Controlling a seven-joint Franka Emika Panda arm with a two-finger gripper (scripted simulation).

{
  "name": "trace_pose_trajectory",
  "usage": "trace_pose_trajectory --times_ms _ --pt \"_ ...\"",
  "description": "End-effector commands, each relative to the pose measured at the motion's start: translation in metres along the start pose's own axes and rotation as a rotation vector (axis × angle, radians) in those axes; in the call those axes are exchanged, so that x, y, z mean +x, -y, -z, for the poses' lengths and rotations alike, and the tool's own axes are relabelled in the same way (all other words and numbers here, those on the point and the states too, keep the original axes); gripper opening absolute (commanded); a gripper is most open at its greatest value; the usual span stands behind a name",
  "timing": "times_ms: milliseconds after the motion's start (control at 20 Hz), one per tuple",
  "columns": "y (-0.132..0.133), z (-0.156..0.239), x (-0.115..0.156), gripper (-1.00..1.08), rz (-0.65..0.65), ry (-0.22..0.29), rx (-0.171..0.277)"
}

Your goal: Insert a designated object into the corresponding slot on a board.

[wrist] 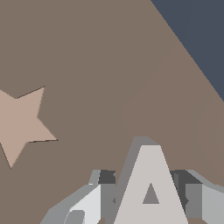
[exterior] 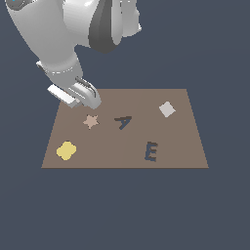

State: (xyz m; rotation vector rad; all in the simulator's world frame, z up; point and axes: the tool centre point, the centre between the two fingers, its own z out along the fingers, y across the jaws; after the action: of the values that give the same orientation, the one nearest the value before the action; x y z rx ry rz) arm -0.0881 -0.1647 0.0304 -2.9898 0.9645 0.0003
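Observation:
The designated object, a light-grey A-shaped block, sits between my two fingers in the wrist view. One finger presses its side and the other finger presses the opposite side. My gripper is low over the back of the board, toward the exterior view's left, shut on the block; there the hand hides the block. The slot, a dark tilted A-shaped recess, lies near the board's middle, toward the exterior view's right of the gripper.
A tan star lies just in front of the gripper, also the star in the wrist view. A dark E-shaped recess, a white square tile and a yellow piece are on the board.

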Motion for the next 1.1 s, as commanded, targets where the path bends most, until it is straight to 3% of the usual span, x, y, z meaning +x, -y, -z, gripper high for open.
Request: trace_pose_trajectory --times_ms 0,550,1050 --pt "0.001 0.0 0.002 -1.0 0.025 0.0 0.0" --pt "0.011 0.001 0.022 -1.0 0.264 -0.001 0.0" --pt "0.037 0.003 0.048 -1.0 0.664 -0.002 0.0"
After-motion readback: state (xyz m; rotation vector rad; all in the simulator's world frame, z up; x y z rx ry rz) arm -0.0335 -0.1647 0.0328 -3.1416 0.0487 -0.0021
